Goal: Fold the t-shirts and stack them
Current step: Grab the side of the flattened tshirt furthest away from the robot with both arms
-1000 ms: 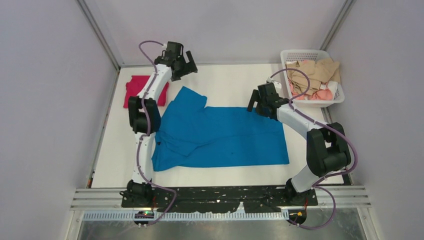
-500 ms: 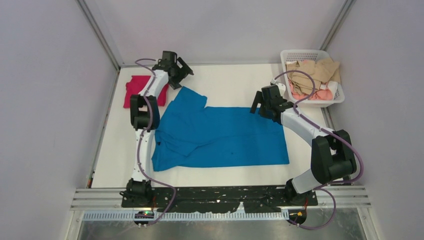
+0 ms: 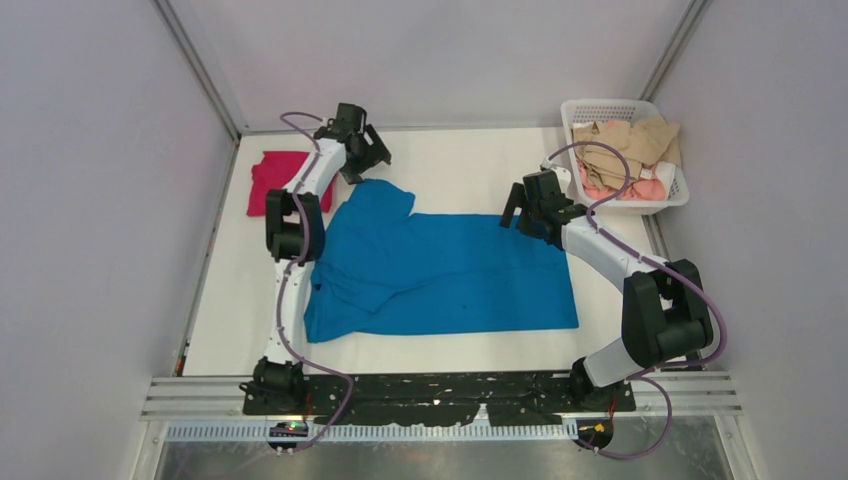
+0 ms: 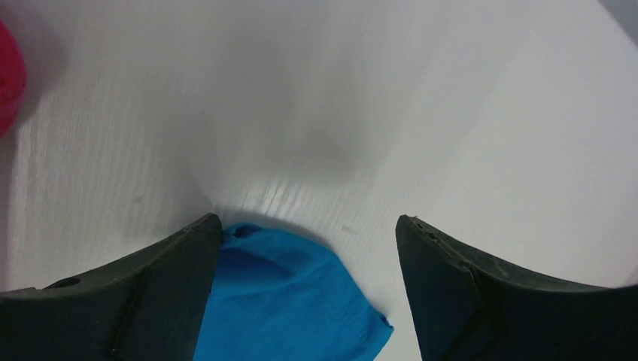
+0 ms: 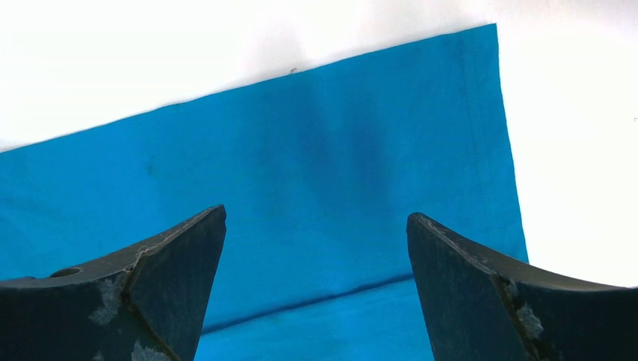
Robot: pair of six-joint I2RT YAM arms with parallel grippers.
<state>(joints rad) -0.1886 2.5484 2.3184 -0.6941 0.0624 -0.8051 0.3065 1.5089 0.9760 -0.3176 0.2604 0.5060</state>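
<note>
The spread t-shirt (image 3: 450, 270) lies in the middle of the table (image 3: 460, 165), the folded t-shirt (image 3: 270, 182) at its far left, the basket (image 3: 612, 106) of loose clothes (image 3: 632, 142) at the far right, the left gripper (image 3: 368, 157) over what seems a sleeve tip, and the right gripper (image 3: 513, 208) over the shirt's far edge.

Left wrist view: only a sliver of the red shirt (image 4: 6, 79) shows at the upper left edge; the blue shirt (image 4: 286, 301) runs off the bottom edge, partly behind a black finger (image 4: 128, 293); overhead, the left arm (image 3: 292, 225) covers the red shirt's right side; the clothes (image 3: 630, 145) in the basket (image 3: 605, 104), upper right, are too tangled to tell apart.
</note>
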